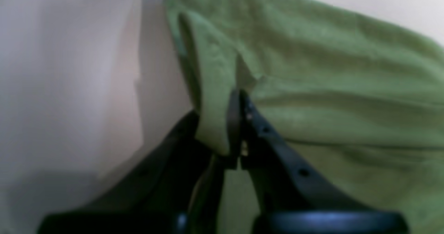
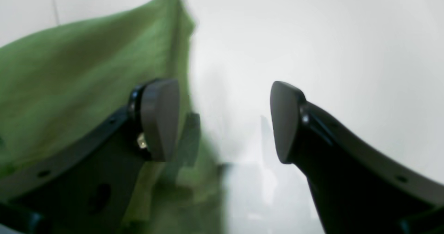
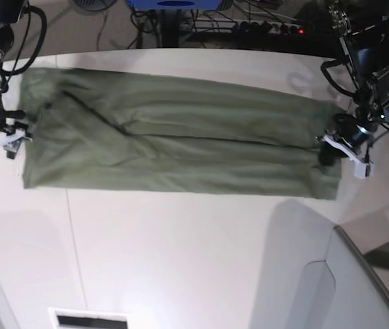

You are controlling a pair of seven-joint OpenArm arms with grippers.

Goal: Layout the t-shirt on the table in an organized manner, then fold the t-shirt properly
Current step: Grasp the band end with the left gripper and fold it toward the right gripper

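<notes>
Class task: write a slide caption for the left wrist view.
Left gripper shut on an edge fold of the green t-shirt above the white table.

Both wrist views are soft and out of focus, the shirt (image 1: 312, 70) and fingers (image 2: 159, 119) smeared, the right one washed pale by glare off the table (image 2: 329, 46). The base view is sharper and evenly lit from above, with grey shadows on the table's near right and dark far edges.

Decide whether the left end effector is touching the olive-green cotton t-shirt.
Touching. In the left wrist view the left end effector is shut, its black fingers pinching a fold at the edge of the olive-green cotton t-shirt, with no gap visible.
</notes>
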